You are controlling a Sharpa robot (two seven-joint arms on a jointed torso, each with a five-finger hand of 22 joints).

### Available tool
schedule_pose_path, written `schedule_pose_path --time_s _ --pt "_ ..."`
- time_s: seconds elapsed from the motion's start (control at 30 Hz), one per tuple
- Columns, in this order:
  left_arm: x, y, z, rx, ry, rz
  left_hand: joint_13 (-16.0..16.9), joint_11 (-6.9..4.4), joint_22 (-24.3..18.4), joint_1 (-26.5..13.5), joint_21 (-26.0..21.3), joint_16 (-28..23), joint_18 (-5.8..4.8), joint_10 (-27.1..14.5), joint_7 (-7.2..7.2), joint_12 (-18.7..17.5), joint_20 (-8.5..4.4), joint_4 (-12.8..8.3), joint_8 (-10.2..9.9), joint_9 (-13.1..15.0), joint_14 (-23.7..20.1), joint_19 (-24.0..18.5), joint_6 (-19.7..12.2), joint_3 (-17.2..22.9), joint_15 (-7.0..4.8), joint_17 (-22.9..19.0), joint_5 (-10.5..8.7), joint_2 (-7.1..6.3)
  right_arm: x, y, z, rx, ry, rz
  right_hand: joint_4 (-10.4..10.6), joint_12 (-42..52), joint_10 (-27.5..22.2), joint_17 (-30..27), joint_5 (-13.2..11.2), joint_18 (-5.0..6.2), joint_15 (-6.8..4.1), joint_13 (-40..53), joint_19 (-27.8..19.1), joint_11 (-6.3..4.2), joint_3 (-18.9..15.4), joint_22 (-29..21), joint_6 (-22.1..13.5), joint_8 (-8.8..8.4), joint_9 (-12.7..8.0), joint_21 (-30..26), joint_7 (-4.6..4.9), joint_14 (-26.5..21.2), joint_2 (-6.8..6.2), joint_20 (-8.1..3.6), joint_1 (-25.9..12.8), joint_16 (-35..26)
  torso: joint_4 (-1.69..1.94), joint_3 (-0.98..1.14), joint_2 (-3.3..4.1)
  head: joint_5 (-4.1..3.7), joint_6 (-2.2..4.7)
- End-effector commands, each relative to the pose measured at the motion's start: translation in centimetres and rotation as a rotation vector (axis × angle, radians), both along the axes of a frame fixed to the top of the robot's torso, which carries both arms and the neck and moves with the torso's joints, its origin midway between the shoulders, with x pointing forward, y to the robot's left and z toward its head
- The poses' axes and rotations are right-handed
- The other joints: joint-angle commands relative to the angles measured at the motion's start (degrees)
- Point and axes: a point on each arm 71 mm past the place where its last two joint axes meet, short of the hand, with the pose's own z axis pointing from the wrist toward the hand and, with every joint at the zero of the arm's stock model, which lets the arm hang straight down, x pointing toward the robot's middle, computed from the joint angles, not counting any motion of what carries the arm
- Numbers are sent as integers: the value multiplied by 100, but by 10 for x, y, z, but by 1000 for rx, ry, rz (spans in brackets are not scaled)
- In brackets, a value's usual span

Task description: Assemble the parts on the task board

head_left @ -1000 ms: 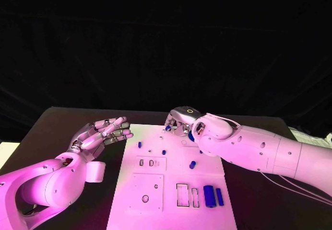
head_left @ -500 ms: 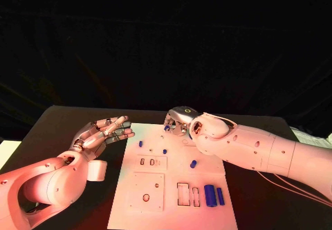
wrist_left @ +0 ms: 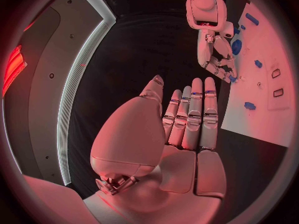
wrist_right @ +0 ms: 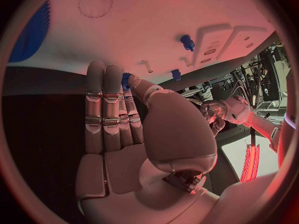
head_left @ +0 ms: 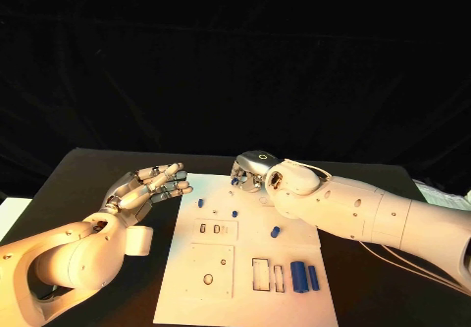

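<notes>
Head view: the right hand (head_left: 252,174) pinches a small blue part (head_left: 235,181) at the far end of the task board (head_left: 246,272) on the counter (head_left: 108,170); it should be seated upright, then released. Left wrist view: the left hand (wrist_left: 187,119) is flat, empty, beside the board. Right wrist view: the pinched part's ribbed end shows between the fingertips (wrist_right: 126,79).

Both arms were white w/ smooth rounded shells, small dark screw holes dotting the covers. Left arm (head_left: 69,252) had a short white cylinder stub near the wrist. Right arm (head_left: 373,214) had thin pale cables running along its shell & a silver cap w/ a small yellow ring mark by the wrist. Left hand (head_left: 147,187) & right hand (head_left: 250,174) were pale, segmented fingers w/ silver bands.
</notes>
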Motion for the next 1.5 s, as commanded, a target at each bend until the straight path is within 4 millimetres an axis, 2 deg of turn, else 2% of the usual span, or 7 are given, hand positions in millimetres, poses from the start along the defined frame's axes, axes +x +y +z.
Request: schedule_pose_path --time_s 0.03,0.4,0.53,0.83,1.0,1.2,1.5 --pt "-1 -3 3 -14 -8 -22 -6 12 -6 -7 -22 -35 72 2 31 -27 -1 -31 -16 -5 13 43 19 -5 24 7 -26 47 1 0 -4 -34 18 -12 25 28 -60 13 17 22 -5 5 -50 -3 9 11 -26 12 -2 35 19 144 -64 -4 8 35 0 -2 -4 1 -6" --pt "0 -3 3 -14 -7 -23 -6 12 -12 -7 -29 -47 71 1 32 -37 0 -44 -27 -5 16 47 20 -12 25 13 -28 47 1 1 -3 -29 15 -14 130 23 -722 87 10 17 124 -7 -188 151 -98 52 -608 -10 -75 88 181 -7 -338 84 -98 90 -3 -2 -3 4 -15" --pt "0 -2 3 -13 -7 -22 -6 12 -12 -7 -29 -47 71 1 32 -37 0 -44 -27 -5 16 47 20 -12 25 13 -28 47 -1 -2 0 -5 -11 -18 205 26 -1310 50 -19 20 173 -4 -303 206 -549 24 -1285 -1 -76 38 -33 -190 -476 154 -99 -20 -4 4 -4 9 -14" --pt "1 1 2 -11 -6 -16 -7 14 -16 -8 -34 -56 71 -5 32 -45 0 -52 -36 -6 16 49 16 -18 26 16 -31 46 -13 -23 10 78 -43 -3 452 147 -1278 24 9 41 154 32 -277 184 -1275 9 -1331 48 -35 61 111 -105 -282 171 299 -49 -29 17 -6 7 13" --pt "1 -1 2 -10 -3 -19 -8 14 -18 -7 -37 -60 71 -7 30 -49 0 -56 -39 -6 16 50 15 -18 26 18 -31 48 -26 -44 20 135 -53 -23 590 510 -289 121 227 -16 -1 128 70 4 -1238 508 -1010 100 -15 601 47 109 -222 49 308 135 -95 42 -31 9 35" --pt "5 -6 -1 1 4 -31 -2 -8 -32 34 -50 -81 76 41 8 -46 -10 -107 -41 2 56 82 74 1 10 43 -27 95 -39 -76 25 240 67 -102 726 804 673 961 431 -280 -106 324 608 -150 -1168 2439 -765 118 -16 2072 29 293 -355 -64 277 1180 -237 105 -113 51 43" --pt "12 -19 -9 50 12 -50 6 -86 -41 25 -37 -87 79 275 -68 -22 -69 -140 -36 6 216 214 259 10 -59 121 -27 140 -41 -102 18 255 194 -192 1017 1727 1108 3378 835 -517 -185 1630 812 -260 -1955 4255 -1007 37 -44 3450 -71 322 -527 -152 206 3785 -410 262 -238 122 54"
